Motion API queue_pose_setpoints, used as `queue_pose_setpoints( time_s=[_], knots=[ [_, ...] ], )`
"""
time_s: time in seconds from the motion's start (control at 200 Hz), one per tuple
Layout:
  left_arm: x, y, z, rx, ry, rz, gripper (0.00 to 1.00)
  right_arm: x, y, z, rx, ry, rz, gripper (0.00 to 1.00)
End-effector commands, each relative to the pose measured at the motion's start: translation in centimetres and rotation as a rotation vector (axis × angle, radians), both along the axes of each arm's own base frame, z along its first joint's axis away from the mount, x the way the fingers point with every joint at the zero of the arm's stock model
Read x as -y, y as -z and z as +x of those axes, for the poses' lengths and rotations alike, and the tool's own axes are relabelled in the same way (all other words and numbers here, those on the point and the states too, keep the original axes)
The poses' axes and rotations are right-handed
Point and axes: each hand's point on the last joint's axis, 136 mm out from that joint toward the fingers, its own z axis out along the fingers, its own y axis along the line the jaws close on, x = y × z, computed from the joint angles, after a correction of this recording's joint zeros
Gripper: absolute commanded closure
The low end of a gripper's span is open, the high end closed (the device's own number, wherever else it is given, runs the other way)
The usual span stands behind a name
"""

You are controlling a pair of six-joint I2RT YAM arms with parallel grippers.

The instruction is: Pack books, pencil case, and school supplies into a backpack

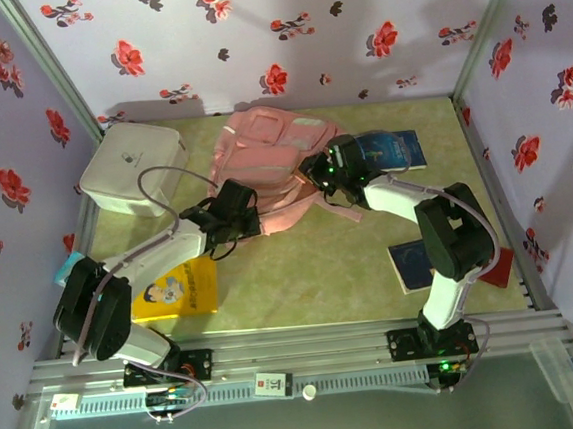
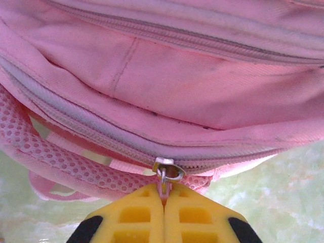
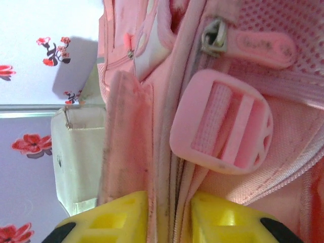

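At upper centre of the overhead frame, backpack (image 1: 273, 155): lies flat on the green table (image 1: 312, 272), pale pink, its near edge between the two grippers.
Left gripper (image 2: 163, 205): yellow fingers (image 2: 134, 217) pressed fully together at the bottom centre of the left wrist frame, pinching the zip pull (image 2: 167, 171) that hangs from the backpack's long zip; from overhead it (image 1: 252, 218) sits at the backpack's lower left edge.
Right gripper (image 3: 169, 212): jaws a little apart at the bottom of the right wrist frame, with the backpack's zip edge (image 3: 167, 167) filling the gap and touching both fingers; from overhead it (image 1: 320, 168) meets the backpack's right side.
Buckle (image 3: 220, 121): pink plastic, centre right of the right wrist frame, lying against the backpack just above the right gripper.
Mesh strap (image 2: 50, 147): pink, lower left of the left wrist frame, under the backpack's body.
Yellow book (image 1: 178, 289): lower left on the table, partly under the left arm, close to the backpack's lower left edge.
Blue book at upper right (image 1: 393, 150): on the table just beyond the right gripper.
Blue book at lower right (image 1: 409, 264): on the table beside the right arm.
White box (image 1: 132, 168): upper left, just beside the backpack.
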Motion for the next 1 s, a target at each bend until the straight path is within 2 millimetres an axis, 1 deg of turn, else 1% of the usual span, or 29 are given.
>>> queue_pose_setpoints(
  time_s=[0.0, 0.115, 0.15, 0.205, 0.25, 0.315, 0.365, 0.42, 0.475, 0.585, 0.65, 0.705, 0.765, 0.85, 0.995],
  knots=[
    [1.2, -1.4, 0.1, 0.007, 0.103, -0.012, 1.00, 2.2, -3.2, 0.9, 0.083, 0.053, -0.003, 0.64],
    [2.6, -2.7, 0.1, 0.024, 0.177, -0.041, 1.00, 3.5, -3.7, -0.7, 0.058, 0.060, -0.037, 0.50],
    [3.1, -3.1, 0.0, 0.027, 0.204, -0.056, 1.00, 4.0, -3.7, -1.4, 0.045, 0.068, -0.057, 0.44],
    [3.9, -3.5, -0.3, 0.028, 0.248, -0.068, 1.00, 5.0, -3.6, -2.6, 0.035, 0.086, -0.078, 0.31],
    [4.3, -3.8, -0.5, 0.030, 0.272, -0.064, 1.00, 5.9, -3.8, -3.6, 0.045, 0.106, -0.091, 0.24],
    [4.9, -3.8, -0.7, 0.030, 0.297, -0.061, 1.00, 7.5, -3.8, -5.1, 0.046, 0.153, -0.122, 0.19],
    [5.6, -3.6, -0.9, 0.025, 0.321, -0.066, 1.00, 8.6, -3.7, -6.3, 0.032, 0.188, -0.125, 0.18],
    [6.5, -3.6, -1.1, 0.020, 0.356, -0.072, 1.00, 9.3, -3.3, -7.5, 0.006, 0.222, -0.113, 0.18],
    [7.4, -3.6, -1.3, 0.018, 0.391, -0.073, 1.00, 9.6, -2.8, -8.5, -0.017, 0.249, -0.081, 0.18],
    [9.4, -4.0, -1.7, 0.013, 0.459, -0.078, 1.00, 9.1, -1.5, -10.2, -0.051, 0.286, -0.020, 0.18],
    [10.5, -4.1, -2.0, 0.006, 0.498, -0.083, 1.00, 8.0, -1.0, -10.8, -0.058, 0.284, 0.010, 0.17],
    [11.3, -4.1, -2.1, 0.003, 0.518, -0.082, 1.00, 6.9, -0.9, -11.2, -0.061, 0.271, 0.021, 0.12],
    [12.0, -3.9, -2.2, -0.004, 0.535, -0.077, 1.00, 5.9, -0.3, -11.6, -0.082, 0.257, 0.028, 0.11],
    [12.5, -3.6, -2.3, -0.011, 0.547, -0.073, 1.00, 4.9, 0.6, -11.7, -0.107, 0.252, 0.053, 0.11],
    [12.6, -2.8, -2.6, -0.041, 0.555, -0.057, 1.00, 4.2, 1.9, -11.0, -0.133, 0.293, 0.110, 0.14]
  ],
)
